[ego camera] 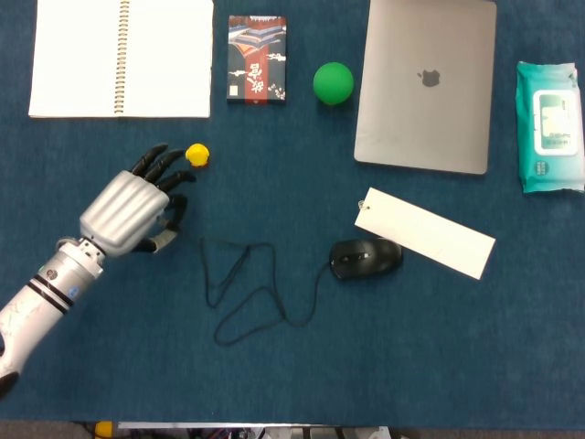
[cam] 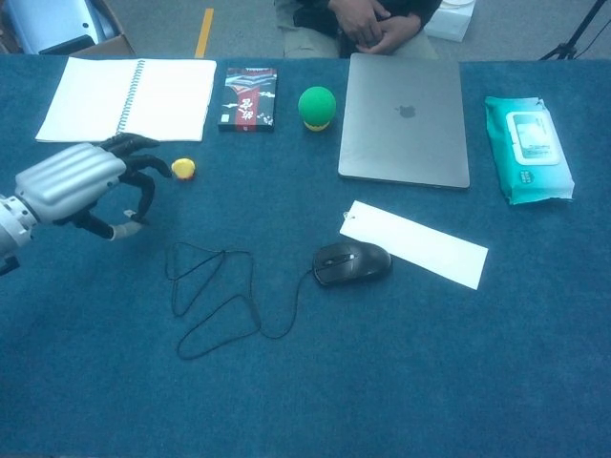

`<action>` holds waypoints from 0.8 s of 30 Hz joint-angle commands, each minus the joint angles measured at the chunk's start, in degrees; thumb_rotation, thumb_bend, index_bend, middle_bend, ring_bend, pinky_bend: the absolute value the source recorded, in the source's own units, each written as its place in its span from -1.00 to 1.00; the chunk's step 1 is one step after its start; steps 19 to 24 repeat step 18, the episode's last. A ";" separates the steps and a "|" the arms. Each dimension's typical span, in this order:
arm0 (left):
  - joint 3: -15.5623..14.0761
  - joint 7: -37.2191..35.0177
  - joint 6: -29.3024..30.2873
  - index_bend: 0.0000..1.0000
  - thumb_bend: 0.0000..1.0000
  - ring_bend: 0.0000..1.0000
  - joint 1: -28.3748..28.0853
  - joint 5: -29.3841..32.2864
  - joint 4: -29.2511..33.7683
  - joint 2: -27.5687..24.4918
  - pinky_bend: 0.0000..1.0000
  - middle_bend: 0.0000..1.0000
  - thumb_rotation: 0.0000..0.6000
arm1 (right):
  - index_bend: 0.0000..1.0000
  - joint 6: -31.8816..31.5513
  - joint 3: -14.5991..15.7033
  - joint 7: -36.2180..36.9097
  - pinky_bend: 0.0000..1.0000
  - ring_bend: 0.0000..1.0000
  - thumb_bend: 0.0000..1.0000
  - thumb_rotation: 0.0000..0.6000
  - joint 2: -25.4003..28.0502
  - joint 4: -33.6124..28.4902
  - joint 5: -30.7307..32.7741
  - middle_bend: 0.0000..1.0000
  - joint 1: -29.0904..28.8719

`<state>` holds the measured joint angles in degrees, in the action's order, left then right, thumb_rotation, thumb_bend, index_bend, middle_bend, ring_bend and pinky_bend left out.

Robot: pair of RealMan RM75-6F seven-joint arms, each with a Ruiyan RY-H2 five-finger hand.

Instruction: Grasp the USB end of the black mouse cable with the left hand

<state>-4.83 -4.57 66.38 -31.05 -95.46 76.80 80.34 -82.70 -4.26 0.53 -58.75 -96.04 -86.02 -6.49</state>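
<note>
The left hand (ego camera: 132,208) sits at the bench's (ego camera: 384,366) nine o'clock side, fingers curled, pinching the silver USB end (ego camera: 164,241) of the black mouse cable (ego camera: 247,293) beneath its palm. The cable trails in loose loops toward three o'clock to the black mouse (ego camera: 365,258). A small yellow ball (ego camera: 196,154) lies just beside the fingertips (ego camera: 157,165)
</note>
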 commanded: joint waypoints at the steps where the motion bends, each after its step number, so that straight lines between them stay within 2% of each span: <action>1: 3.54 4.03 -0.12 0.18 -0.38 -0.93 -0.75 3.79 12.48 -7.08 -1.00 -0.52 1.00 | -0.19 0.20 0.05 0.38 -0.28 -0.47 -0.26 1.00 -0.23 0.39 -0.10 -0.27 -0.14; 6: 4.98 7.11 -1.81 0.18 -0.38 -0.93 -1.93 4.97 21.81 -11.07 -1.00 -0.52 1.00 | -0.19 0.44 0.11 1.15 -0.28 -0.47 -0.25 1.00 -0.61 1.20 -0.07 -0.27 -0.24; 10: 5.46 9.82 -3.54 0.18 -0.38 -0.93 -2.96 5.20 26.90 -13.02 -1.00 -0.53 1.00 | -0.19 0.53 0.14 1.78 -0.28 -0.47 -0.25 1.00 -0.92 1.77 0.00 -0.27 -0.26; 17: 6.57 11.74 -5.00 0.18 -0.38 -0.93 -3.98 6.11 30.71 -14.54 -1.00 -0.53 1.00 | -0.19 0.36 0.18 2.81 -0.28 -0.47 -0.25 1.00 -1.10 2.68 0.20 -0.27 -0.05; 24: 6.63 11.99 -5.21 0.18 -0.38 -0.93 -4.08 6.21 30.93 -14.67 -1.00 -0.53 1.00 | -0.19 0.32 0.15 2.98 -0.28 -0.47 -0.25 1.00 -1.14 2.82 0.28 -0.27 -0.02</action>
